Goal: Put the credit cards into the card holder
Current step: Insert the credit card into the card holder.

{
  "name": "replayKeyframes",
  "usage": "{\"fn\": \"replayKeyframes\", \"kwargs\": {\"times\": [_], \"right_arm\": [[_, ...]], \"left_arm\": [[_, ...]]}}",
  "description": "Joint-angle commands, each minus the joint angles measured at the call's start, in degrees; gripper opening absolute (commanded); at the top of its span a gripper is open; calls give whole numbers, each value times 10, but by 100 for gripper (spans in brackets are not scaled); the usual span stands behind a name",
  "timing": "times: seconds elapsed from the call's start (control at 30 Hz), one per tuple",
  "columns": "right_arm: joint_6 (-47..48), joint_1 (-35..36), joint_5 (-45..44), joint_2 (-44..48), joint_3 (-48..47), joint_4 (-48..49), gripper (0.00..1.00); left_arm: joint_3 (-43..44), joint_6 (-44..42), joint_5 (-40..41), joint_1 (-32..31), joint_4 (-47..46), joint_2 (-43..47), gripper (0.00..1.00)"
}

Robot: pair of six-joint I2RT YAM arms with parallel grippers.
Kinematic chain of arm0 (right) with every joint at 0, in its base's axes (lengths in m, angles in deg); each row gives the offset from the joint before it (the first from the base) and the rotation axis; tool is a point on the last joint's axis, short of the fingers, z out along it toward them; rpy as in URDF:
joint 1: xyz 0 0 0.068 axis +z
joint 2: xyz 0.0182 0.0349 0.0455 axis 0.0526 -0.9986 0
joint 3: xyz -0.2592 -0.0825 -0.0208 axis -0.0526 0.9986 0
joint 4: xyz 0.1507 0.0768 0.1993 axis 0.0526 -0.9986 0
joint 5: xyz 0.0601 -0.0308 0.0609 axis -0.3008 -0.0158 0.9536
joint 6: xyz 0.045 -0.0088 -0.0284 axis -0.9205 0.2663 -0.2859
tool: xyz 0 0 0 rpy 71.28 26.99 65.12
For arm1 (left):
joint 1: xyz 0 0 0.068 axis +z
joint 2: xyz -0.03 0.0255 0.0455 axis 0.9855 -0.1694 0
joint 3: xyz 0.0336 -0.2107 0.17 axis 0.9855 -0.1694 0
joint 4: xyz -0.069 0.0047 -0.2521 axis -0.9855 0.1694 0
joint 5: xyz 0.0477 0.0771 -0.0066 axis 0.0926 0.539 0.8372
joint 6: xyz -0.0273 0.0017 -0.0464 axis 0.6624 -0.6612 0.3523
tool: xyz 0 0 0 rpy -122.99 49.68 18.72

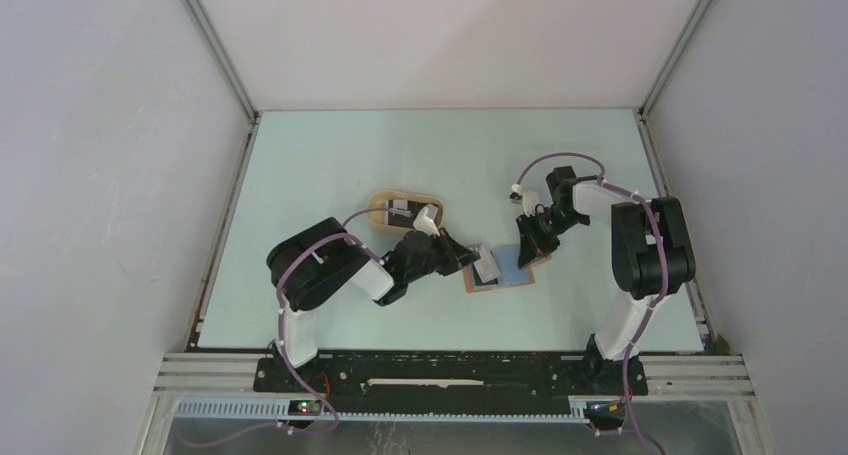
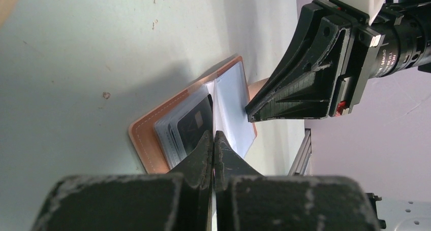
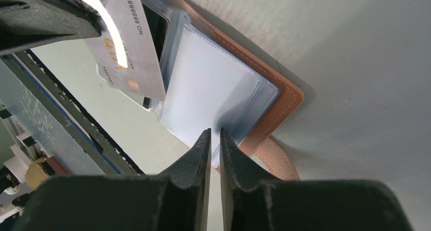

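The card holder (image 1: 515, 275) lies open on the table, reddish-brown leather (image 2: 145, 134) with light blue pockets (image 3: 213, 89). A black card (image 2: 195, 122) sits in its left pocket. My left gripper (image 1: 470, 258) is shut on a whitish credit card (image 3: 129, 48), held on edge over the holder's fold. In the left wrist view that gripper (image 2: 213, 137) pinches the card edge-on. My right gripper (image 3: 214, 134) has its jaws a narrow slit apart, with nothing seen between them. Its tips rest at the right pocket's outer edge, beside the snap tab (image 3: 274, 157).
An oval beige tray (image 1: 380, 203) stands just behind my left arm with more cards (image 1: 402, 211) in it. White walls close the table on three sides. The black rail (image 1: 450, 370) with the arm bases runs along the near edge.
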Motion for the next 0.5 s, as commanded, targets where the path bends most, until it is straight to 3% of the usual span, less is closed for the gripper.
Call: {"fn": "replayKeyframes", "kwargs": {"times": [0.0,0.47], "right_arm": [[-8,8,-3,-4,-18,-1,18],[-8,9,-2,-5,-21,-5,18]], "left_arm": [[6,5,15,-9,13,9,0],[33,34,11,-27,4,-22,0]]}}
